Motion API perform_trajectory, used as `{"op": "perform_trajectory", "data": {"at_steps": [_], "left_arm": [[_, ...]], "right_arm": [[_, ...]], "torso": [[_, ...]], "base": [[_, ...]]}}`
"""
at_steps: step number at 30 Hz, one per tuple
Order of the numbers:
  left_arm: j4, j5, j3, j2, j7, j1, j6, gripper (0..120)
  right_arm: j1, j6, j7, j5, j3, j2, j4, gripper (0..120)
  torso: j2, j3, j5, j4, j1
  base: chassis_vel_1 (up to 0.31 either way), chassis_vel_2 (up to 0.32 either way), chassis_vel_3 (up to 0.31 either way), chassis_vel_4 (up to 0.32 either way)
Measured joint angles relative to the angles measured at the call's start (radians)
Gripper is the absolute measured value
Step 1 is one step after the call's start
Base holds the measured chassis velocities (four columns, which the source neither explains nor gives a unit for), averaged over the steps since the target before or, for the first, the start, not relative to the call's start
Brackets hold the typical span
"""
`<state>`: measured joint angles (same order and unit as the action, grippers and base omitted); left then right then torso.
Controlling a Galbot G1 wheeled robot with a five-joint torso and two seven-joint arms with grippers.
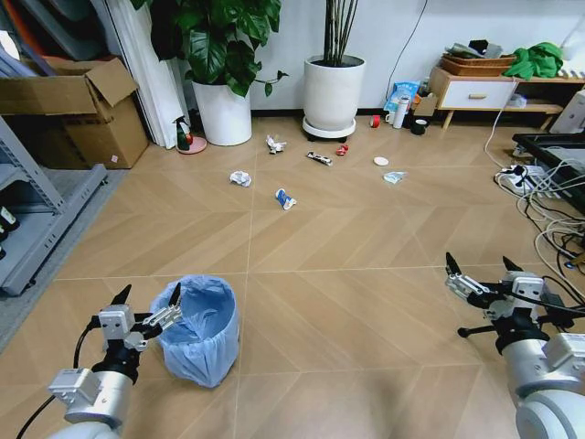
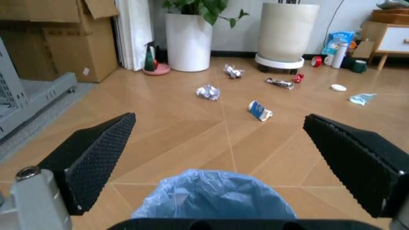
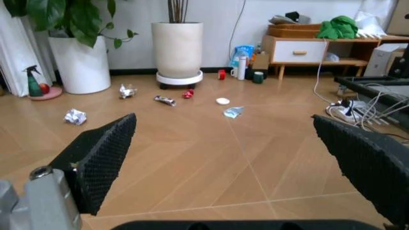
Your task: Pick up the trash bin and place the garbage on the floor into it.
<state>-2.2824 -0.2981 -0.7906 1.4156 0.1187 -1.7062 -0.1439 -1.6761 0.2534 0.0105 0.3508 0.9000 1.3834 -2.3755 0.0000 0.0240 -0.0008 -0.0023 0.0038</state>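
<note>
The trash bin (image 1: 196, 331), lined with a crinkly light-blue bag, stands upright on the floor (image 1: 347, 311) at the near left. My left gripper (image 1: 148, 296) is open near the bin's left rim, with both fingers still short of the bin and above it. In the left wrist view the trash bin (image 2: 214, 194) lies low between the open fingers of the left gripper (image 2: 219, 118). My right gripper (image 1: 480, 266) hangs open and holds nothing at the near right, as the right wrist view confirms (image 3: 223, 119). The garbage lies farther ahead: crumpled paper (image 1: 240, 178), a blue-white wrapper (image 1: 285, 198), a dark wrapper (image 1: 319, 157), a red scrap (image 1: 341, 149), a white disc (image 1: 381, 161) and a teal tissue (image 1: 394, 176).
Two big white planters (image 1: 223, 112) (image 1: 333, 93) stand at the back wall. A cardboard box (image 1: 78, 114) and a grey metal shelf (image 1: 37, 219) line the left side. Cables and a power strip (image 1: 535, 192) crowd the right, in front of a wooden side table (image 1: 480, 91).
</note>
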Motion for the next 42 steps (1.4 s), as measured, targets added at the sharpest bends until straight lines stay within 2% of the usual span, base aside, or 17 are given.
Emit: {"op": "perform_trajectory", "data": {"at_steps": [14, 18, 22, 23, 25, 26, 31, 34, 35, 38, 39, 42], "left_arm": [[0.003, -0.006, -0.001, -0.009, -0.013, -0.005, -0.012, 100], [0.006, -0.033, 0.003, -0.036, -0.033, -0.003, -0.056, 100], [0.028, -0.129, -0.008, -0.158, -0.087, 0.045, -0.242, 100], [0.028, -0.129, -0.008, -0.158, -0.087, 0.045, -0.242, 100], [0.046, -0.168, -0.010, -0.190, -0.101, 0.073, -0.293, 100], [0.067, -0.191, -0.011, -0.214, -0.128, 0.102, -0.350, 100], [0.092, -0.222, -0.005, -0.241, -0.177, 0.141, -0.427, 100], [0.162, -0.335, 0.023, -0.302, -0.266, 0.232, -0.569, 100], [0.162, -0.335, 0.023, -0.302, -0.266, 0.232, -0.569, 100], [0.296, -0.424, 0.096, -0.364, -0.324, 0.359, -0.605, 100], [0.296, -0.424, 0.096, -0.364, -0.324, 0.359, -0.605, 100], [0.387, -0.438, 0.143, -0.389, -0.327, 0.443, -0.603, 100]], "right_arm": [[0.002, -0.016, 0.003, 0.008, 0.006, 0.007, 0.013, 100], [0.003, -0.017, 0.004, 0.006, 0.001, 0.001, 0.015, 100], [0.009, -0.016, 0.002, 0.007, -0.010, -0.021, 0.022, 100], [0.009, -0.016, 0.002, 0.007, -0.010, -0.021, 0.022, 100], [0.015, -0.013, 0.002, 0.007, -0.018, -0.028, 0.028, 100], [0.021, -0.011, 0.001, 0.007, -0.025, -0.033, 0.033, 100], [0.025, -0.009, 0.001, 0.007, -0.031, -0.038, 0.039, 100], [0.021, -0.009, 0.001, 0.007, -0.032, -0.042, 0.046, 100], [0.021, -0.009, 0.001, 0.007, -0.032, -0.042, 0.046, 100], [0.015, -0.012, -0.001, 0.006, -0.028, -0.042, 0.059, 100], [0.015, -0.012, -0.001, 0.006, -0.028, -0.042, 0.059, 100], [0.013, -0.014, -0.013, -0.001, -0.028, -0.034, 0.068, 100]], "torso": [[0.000, 0.000, 0.0000, 0.0000, 0.000], [0.000, 0.000, -0.0001, 0.0001, 0.000], [0.000, 0.000, -0.0002, 0.0000, 0.000], [0.000, 0.000, -0.0002, 0.0000, 0.000], [0.000, 0.000, -0.0003, -0.0001, 0.000], [0.000, 0.000, 0.0001, -0.0001, 0.000], [0.000, 0.000, -0.0004, 0.0002, 0.000], [0.000, 0.000, 0.0000, 0.0000, 0.000], [0.000, 0.000, 0.0000, 0.0000, 0.000], [0.000, 0.000, -0.0002, -0.0001, 0.000], [0.000, 0.000, -0.0002, -0.0001, 0.000], [0.000, 0.000, 0.0000, -0.0001, 0.000]], "base": [[0.000, 0.000, 0.000, 0.000], [0.000, 0.000, 0.000, 0.000], [0.000, 0.000, 0.000, 0.000], [0.000, 0.000, 0.000, 0.000], [0.000, 0.000, 0.000, 0.000], [0.000, 0.000, 0.000, 0.000], [0.000, 0.000, 0.000, 0.000], [0.000, 0.000, 0.000, 0.000], [0.000, 0.000, 0.000, 0.000], [0.000, 0.000, 0.000, 0.000], [0.000, 0.000, 0.000, 0.000], [0.000, 0.000, 0.000, 0.000]]}}
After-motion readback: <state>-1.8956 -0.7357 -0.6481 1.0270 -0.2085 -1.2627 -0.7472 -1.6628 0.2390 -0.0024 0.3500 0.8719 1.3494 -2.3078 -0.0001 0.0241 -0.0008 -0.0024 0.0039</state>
